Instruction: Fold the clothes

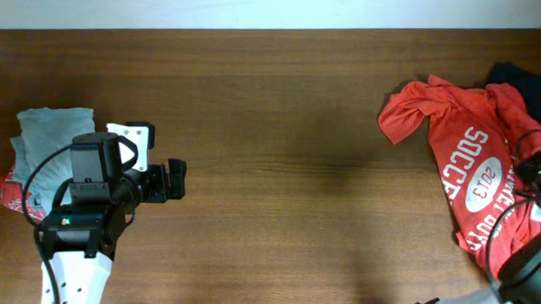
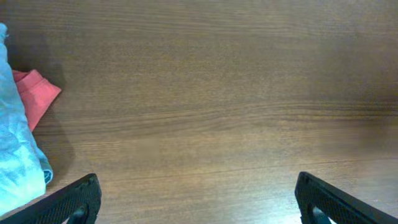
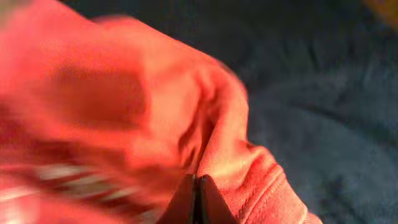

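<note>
The orange-red T-shirt [image 1: 460, 150] with white lettering and an oval "2013" logo lies crumpled at the right of the table. It partly covers a dark navy garment [image 1: 525, 89] at the far right. My right gripper [image 1: 531, 170] sits over the shirt's right side. In the right wrist view its fingers [image 3: 198, 193] are shut on a fold of the orange-red T-shirt [image 3: 112, 112], with the navy garment [image 3: 323, 93] behind. My left gripper [image 1: 175, 180] is open and empty over bare wood at the left; its fingers [image 2: 196, 199] are wide apart.
A light blue-grey garment [image 1: 50, 135] lies in a pile at the far left on a red patterned cloth [image 1: 12, 193], beside my left arm. Both show in the left wrist view, the blue-grey garment [image 2: 15, 143] and the red cloth [image 2: 34, 93]. The wooden table [image 1: 279, 152] has a white edge behind.
</note>
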Robot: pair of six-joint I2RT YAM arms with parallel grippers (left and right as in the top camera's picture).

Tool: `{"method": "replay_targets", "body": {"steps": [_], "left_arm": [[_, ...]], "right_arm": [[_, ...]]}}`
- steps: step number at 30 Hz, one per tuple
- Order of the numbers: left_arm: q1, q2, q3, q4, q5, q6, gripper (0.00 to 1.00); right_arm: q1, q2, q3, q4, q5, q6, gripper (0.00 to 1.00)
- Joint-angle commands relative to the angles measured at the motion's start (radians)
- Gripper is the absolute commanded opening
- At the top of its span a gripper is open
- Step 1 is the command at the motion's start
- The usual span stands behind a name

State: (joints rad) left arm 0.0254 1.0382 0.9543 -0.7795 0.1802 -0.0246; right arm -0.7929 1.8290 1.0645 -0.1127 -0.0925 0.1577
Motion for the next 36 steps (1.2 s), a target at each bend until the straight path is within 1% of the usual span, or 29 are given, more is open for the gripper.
{"method": "replay_targets", "body": {"steps": [1,2,5,7,9,11,12,15,16,17,18,19,20,21,22,25,27,29,30,31,33,36], "left_arm": [[-0.003,0.000,0.025,0.021,0.014,-0.009,0.99],[-0.003,0.000,0.025,0.025,0.014,-0.009,0.99],[-0.003,0.000,0.025,0.031,0.014,-0.009,1.00],[-0.003,0.000,0.025,0.031,0.014,-0.009,0.99],[-0.003,0.000,0.025,0.031,0.014,-0.009,0.99],[-0.003,0.000,0.025,0.031,0.014,-0.009,1.00],[-0.003,0.000,0.025,0.031,0.014,-0.009,0.99],[-0.003,0.000,0.025,0.031,0.014,-0.009,0.99],[-0.003,0.000,0.025,0.031,0.014,-0.009,0.99],[-0.003,0.000,0.025,0.031,0.014,-0.009,0.99],[-0.003,0.000,0.025,0.032,0.014,-0.009,0.99],[-0.003,0.001,0.025,0.031,0.014,-0.009,1.00],[-0.003,0.001,0.025,0.031,0.014,-0.009,1.00],[-0.003,0.001,0.025,0.032,0.014,-0.009,0.99],[-0.003,0.001,0.025,0.031,0.014,-0.009,0.99],[-0.003,0.001,0.025,0.032,0.014,-0.009,0.99],[-0.003,0.001,0.025,0.034,0.014,-0.009,0.99],[-0.003,0.001,0.025,0.042,0.015,-0.010,0.99],[-0.003,0.002,0.025,0.047,0.016,-0.010,1.00],[-0.003,0.003,0.025,0.050,0.016,-0.010,0.99],[-0.008,0.022,0.025,0.058,0.045,-0.009,0.99],[-0.048,0.080,0.025,0.079,0.079,-0.009,0.99]], "right_arm": [[0.052,-0.203,0.055,-0.037,-0.206,0.004,0.04],[0.095,-0.265,0.057,-0.068,-0.242,0.004,0.04],[0.198,-0.370,0.060,-0.147,-0.303,0.004,0.04],[0.317,-0.439,0.060,-0.230,-0.327,0.005,0.04],[0.492,-0.490,0.060,-0.328,-0.323,0.005,0.04],[0.697,-0.498,0.060,-0.402,-0.323,0.005,0.04],[0.807,-0.488,0.059,-0.425,-0.321,0.005,0.04],[1.071,-0.434,0.058,-0.433,-0.311,0.005,0.06],[1.138,-0.413,0.058,-0.430,-0.293,0.004,0.11],[1.193,-0.395,0.058,-0.430,-0.257,0.004,0.26],[1.273,-0.368,0.058,-0.434,-0.130,0.004,0.36],[1.303,-0.362,0.058,-0.435,-0.058,0.005,0.37],[1.313,-0.363,0.058,-0.438,-0.004,0.005,0.38],[1.315,-0.369,0.061,-0.441,0.039,0.005,0.42],[1.303,-0.379,0.065,-0.446,0.074,0.005,0.50],[1.225,-0.421,0.073,-0.470,0.145,0.011,0.51],[1.096,-0.455,0.074,-0.520,0.204,0.043,0.54],[1.002,-0.460,0.074,-0.568,0.202,0.043,0.54],[0.928,-0.459,0.073,-0.618,0.202,0.043,0.54],[0.898,-0.455,0.072,-0.639,0.202,0.043,0.54],[0.761,-0.433,0.068,-0.749,0.202,0.048,0.54],[0.594,-0.391,0.044,-0.839,0.170,0.068,0.54]]}}
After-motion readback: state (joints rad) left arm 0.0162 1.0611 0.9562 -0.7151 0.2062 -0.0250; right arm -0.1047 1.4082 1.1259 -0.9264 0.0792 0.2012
